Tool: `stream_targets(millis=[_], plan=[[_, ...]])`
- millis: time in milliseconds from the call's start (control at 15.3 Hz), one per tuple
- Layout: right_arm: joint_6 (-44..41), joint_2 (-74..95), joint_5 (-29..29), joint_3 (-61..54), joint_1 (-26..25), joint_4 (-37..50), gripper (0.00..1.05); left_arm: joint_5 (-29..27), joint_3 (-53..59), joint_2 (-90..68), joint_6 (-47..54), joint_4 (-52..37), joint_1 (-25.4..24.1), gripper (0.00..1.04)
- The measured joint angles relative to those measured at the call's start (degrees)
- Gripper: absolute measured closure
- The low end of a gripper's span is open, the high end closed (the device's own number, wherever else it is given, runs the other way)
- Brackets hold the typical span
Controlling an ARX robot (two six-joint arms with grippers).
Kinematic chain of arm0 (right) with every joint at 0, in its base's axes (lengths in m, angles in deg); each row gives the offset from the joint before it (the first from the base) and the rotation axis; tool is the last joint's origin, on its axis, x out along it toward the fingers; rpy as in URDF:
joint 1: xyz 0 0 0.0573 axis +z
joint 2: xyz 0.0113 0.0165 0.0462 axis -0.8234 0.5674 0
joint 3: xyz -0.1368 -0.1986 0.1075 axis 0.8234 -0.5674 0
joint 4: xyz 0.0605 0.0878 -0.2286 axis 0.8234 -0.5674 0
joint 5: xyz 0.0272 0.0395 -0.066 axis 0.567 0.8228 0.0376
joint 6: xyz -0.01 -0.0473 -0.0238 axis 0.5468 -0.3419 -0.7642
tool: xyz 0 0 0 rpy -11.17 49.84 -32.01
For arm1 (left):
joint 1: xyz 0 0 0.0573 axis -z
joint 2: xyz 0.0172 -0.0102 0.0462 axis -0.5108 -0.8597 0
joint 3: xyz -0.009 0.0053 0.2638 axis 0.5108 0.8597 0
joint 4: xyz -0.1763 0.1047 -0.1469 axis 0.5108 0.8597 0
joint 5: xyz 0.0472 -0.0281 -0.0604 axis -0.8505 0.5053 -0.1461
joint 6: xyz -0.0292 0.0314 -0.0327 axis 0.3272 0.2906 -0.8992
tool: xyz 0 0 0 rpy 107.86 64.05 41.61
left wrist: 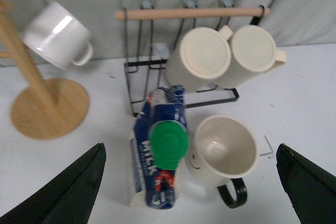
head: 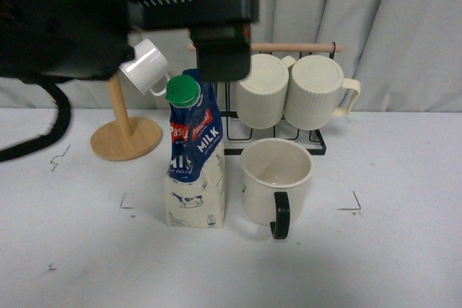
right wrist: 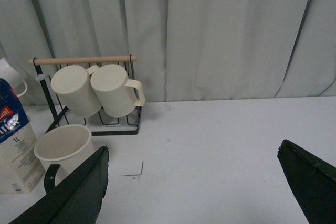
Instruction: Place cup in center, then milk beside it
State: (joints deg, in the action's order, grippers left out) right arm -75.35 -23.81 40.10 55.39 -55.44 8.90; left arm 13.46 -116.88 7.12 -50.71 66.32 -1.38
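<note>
Milk carton, tall with a blue top, white "MILK" lettering, a cow picture on its white base and a round green cap, is standing upright left of centre in the front view. It is sitting inside the patch of plain white tabletop bounded by small black corner marks. Just to its right, the wide cream-coloured mug with a thick black handle is standing upright in the same patch, showing only its bare cream inside.

Behind them, a small white mug is hanging tilted on a round-based wooden stand at the left. Two ribbed cream mugs are lying sideways on a black wire rack at the right, their insides hidden.

The left gripper is hovering above the carton and mug with its fingers spread wide. The right gripper is also gaping wide, over bare tabletop.
</note>
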Motion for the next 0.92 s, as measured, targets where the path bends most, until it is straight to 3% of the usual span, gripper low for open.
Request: stream_targets(millis=[131,196,327,588,654,850,915], plan=[[0.00,0.00,0.00,0.00,0.00,0.02,0.06,-3.19,1.51,9.07,1.95,5.38,-3.15,0.07],[0.00,0.00,0.02,0.00,0.00,0.00,0.06,-8.31,6.38,13.44,5.01,-6.64,-4.74,0.16],[0.00,0.00,0.00,0.00,0.00,0.00,0.06,-6.32,18.47,28.37,10.58,-14.91,-12.74,0.41],[0.00,0.00,0.00,0.00,0.00,0.00,0.06,1.18,32.28,38.18,12.33,-16.85,-19.54,0.97],[0.00,0.00,0.00,0.00,0.00,0.02,0.06,2.05,33.27,40.02,12.26,-17.20,-20.41,1.03],[0.00,0.00,0.02,0.00,0.00,0.02,0.06,5.33,38.64,46.12,12.46,-15.63,-23.61,1.03],[0.00,0.00,0.02,0.00,0.00,0.00,0.06,9.53,39.78,48.61,12.48,-14.69,-26.80,1.03]])
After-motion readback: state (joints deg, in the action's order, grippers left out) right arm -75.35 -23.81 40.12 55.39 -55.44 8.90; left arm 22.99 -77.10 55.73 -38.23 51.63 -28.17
